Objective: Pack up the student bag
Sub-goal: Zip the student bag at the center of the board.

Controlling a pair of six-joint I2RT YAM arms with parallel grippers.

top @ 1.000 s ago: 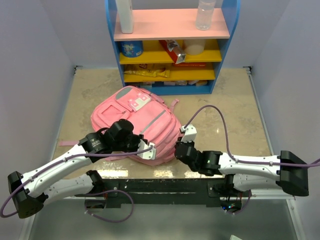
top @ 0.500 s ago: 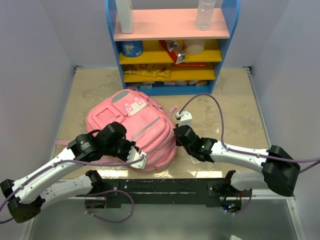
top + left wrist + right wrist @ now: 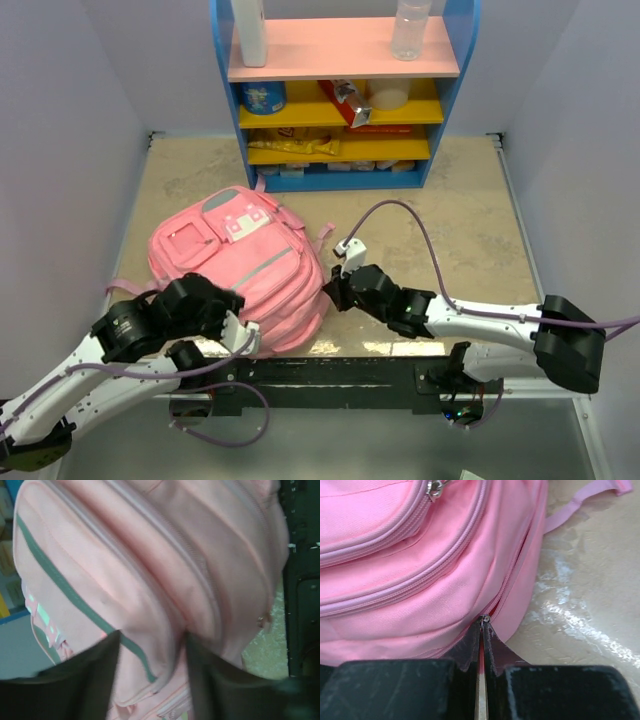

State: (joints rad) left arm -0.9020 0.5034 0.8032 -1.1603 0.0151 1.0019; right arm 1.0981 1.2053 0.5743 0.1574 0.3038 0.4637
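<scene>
The right gripper [image 3: 482,630] is squeezed shut on a bit of the student bag [image 3: 235,265], low on its side by a zip. The left gripper [image 3: 152,645] has let go: its two fingers stand apart at the bag's near end. The pink bag lies on the left part of the table [image 3: 460,230], near the shelf [image 3: 340,100]

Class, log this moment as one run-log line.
student bag: on table | left gripper: open over bag | right gripper: shut on zip pull
</scene>
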